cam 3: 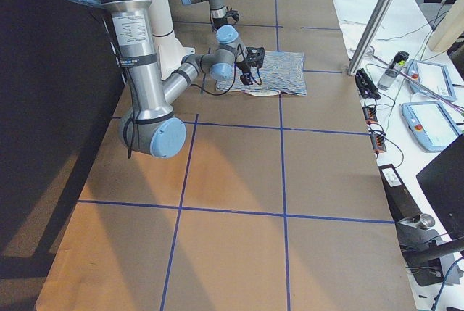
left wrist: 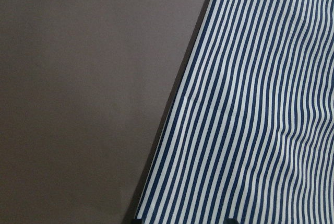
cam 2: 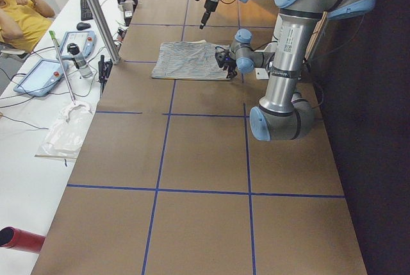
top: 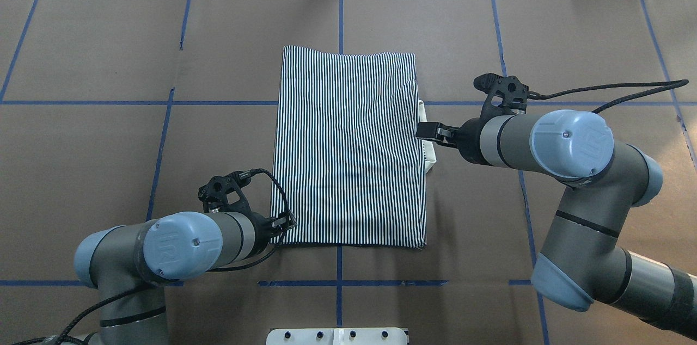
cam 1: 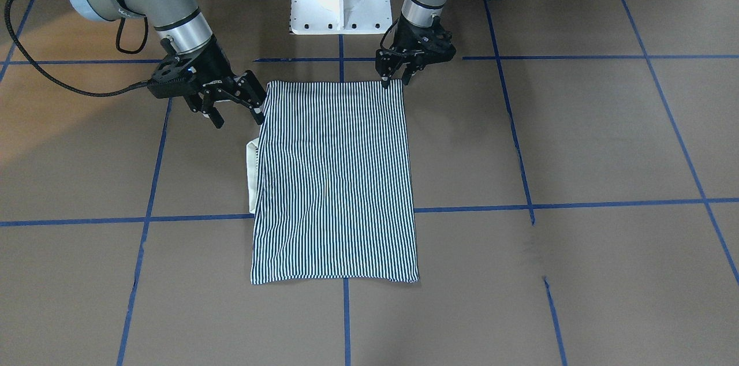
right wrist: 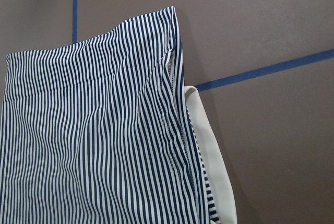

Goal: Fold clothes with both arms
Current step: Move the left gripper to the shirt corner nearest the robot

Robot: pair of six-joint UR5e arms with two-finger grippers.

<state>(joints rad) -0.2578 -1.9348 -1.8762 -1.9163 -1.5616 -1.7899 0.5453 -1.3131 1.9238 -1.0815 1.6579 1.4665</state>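
Left gripper [cam 1: 395, 81] and right gripper [cam 1: 239, 122] both released at the shirt [cam 1: 335, 181] edge; a shallow pinch may slip

Grey tubular arms [top: 509, 141], light-blue joint caps [top: 572, 143], black cables [cam 1: 104, 93], black claws [cam 1: 238, 118]

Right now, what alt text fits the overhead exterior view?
A navy-and-white striped polo shirt lies folded into a flat rectangle on a brown table gridded with blue tape. The left gripper sits at its near-left corner; the right gripper points at its cream collar.
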